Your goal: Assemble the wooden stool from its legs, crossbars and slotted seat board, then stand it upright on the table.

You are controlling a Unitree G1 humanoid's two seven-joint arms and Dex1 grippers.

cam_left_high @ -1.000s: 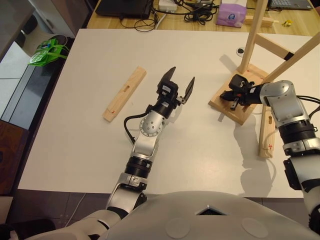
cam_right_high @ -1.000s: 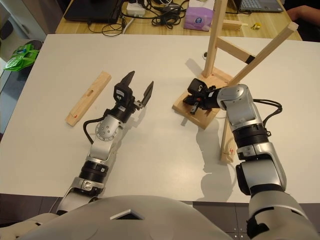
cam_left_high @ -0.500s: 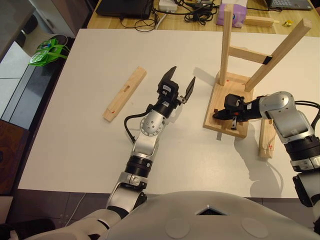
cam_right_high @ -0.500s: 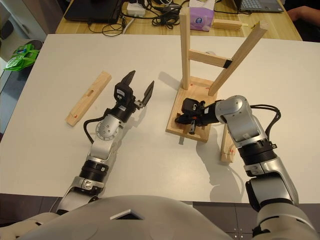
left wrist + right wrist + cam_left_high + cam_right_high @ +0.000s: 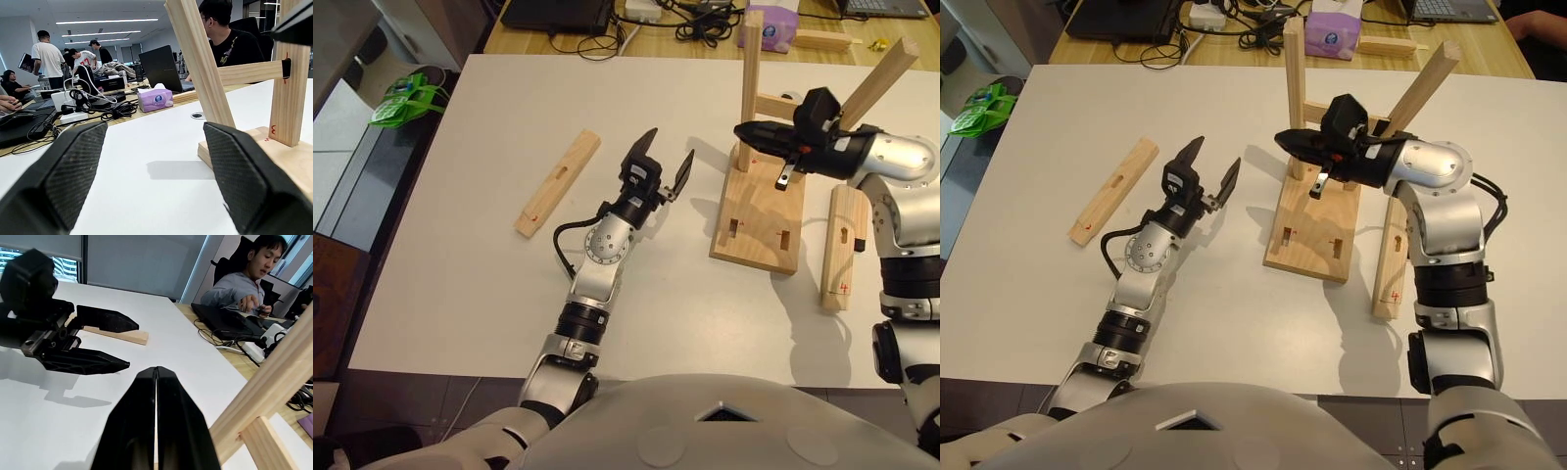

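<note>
The right gripper (image 5: 741,129), fingers pressed together, holds its tips at the upright leg (image 5: 752,59) above the seat board (image 5: 759,220); the left gripper (image 5: 671,147), fingers spread, hangs just left of the board above the tabletop (image 5: 685,294).

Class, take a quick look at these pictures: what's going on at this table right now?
A humanoid robot is partway through building a wooden stool. The seat board lies flat on the table with two legs standing in it, joined by a crossbar; two slots are empty. The right gripper, shut and holding nothing, hangs over the board beside one leg. The left gripper hangs open beside the board. A loose leg lies at the left, a second loose leg right of the board.
</note>
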